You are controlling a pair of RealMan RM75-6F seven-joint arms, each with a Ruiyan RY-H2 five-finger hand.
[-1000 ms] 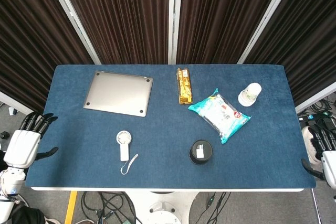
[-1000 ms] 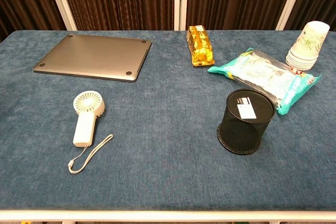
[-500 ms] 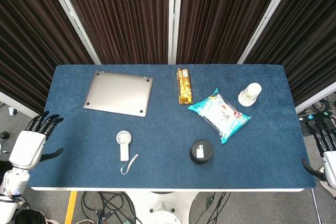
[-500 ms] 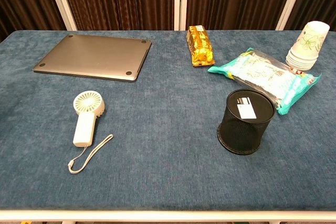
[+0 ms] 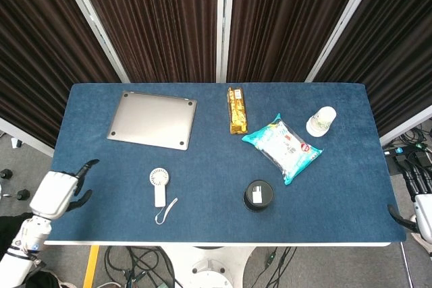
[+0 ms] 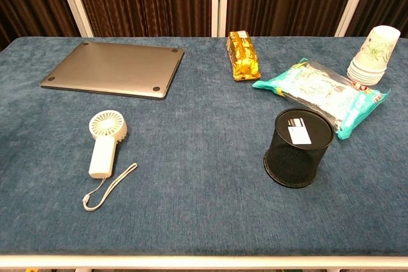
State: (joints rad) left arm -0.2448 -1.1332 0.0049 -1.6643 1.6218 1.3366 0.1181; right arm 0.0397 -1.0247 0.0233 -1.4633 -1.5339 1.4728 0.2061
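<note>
Your white handheld fan (image 5: pixel 158 187) lies flat on the blue desk (image 5: pixel 209 160), just right of your empty, loosely spread left hand (image 5: pixel 59 192), light and rigid, probably best gripped by its handle above the limp strap, while your right hand (image 5: pixel 422 210) is at the right edge, open.

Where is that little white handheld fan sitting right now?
The small white handheld fan lies on the blue table's left front part, in front of the closed grey laptop, nearest the robot's left hand.
</note>
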